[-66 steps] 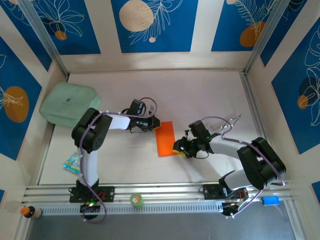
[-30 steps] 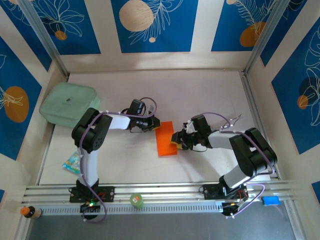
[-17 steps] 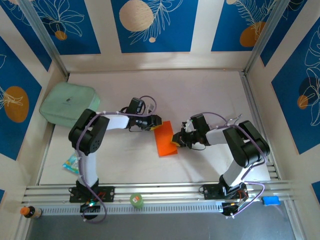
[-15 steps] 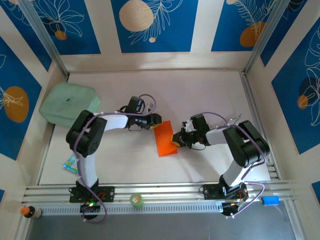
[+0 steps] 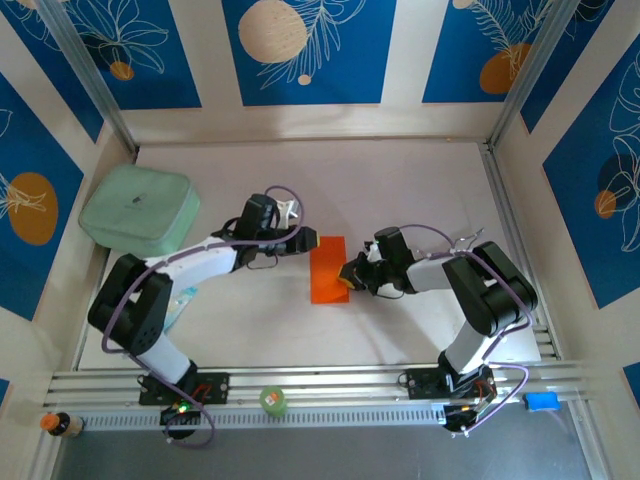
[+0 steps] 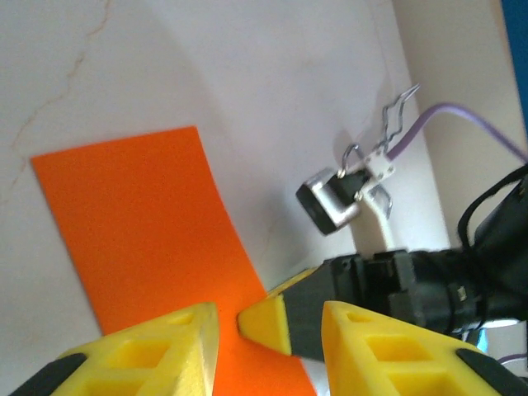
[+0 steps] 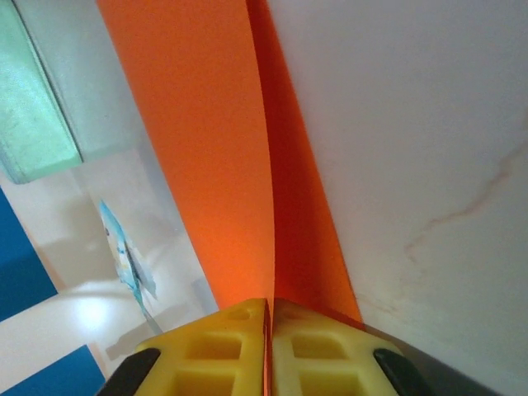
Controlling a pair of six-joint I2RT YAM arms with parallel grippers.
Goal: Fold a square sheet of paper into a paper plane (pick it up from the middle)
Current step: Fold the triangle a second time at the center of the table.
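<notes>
Jaws: pinched shut on the right edge of the square sheet of paper (image 5: 328,268) at right gripper (image 7: 270,307), parted and holding nothing at left gripper (image 6: 270,318) by its far-left corner. Folded in half mid-desk (image 5: 420,190); probably featherlight, floppy, tear-prone, so pinch edges gently. Green pad (image 5: 137,208) well apart at far left, not in the way.

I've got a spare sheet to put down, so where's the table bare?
Bare: the far strip of table behind the arms, from green pad to right wall; and the near stretch between orange paper and front rail. Crowded: the middle, where left tool and right tool meet at the paper.
</notes>
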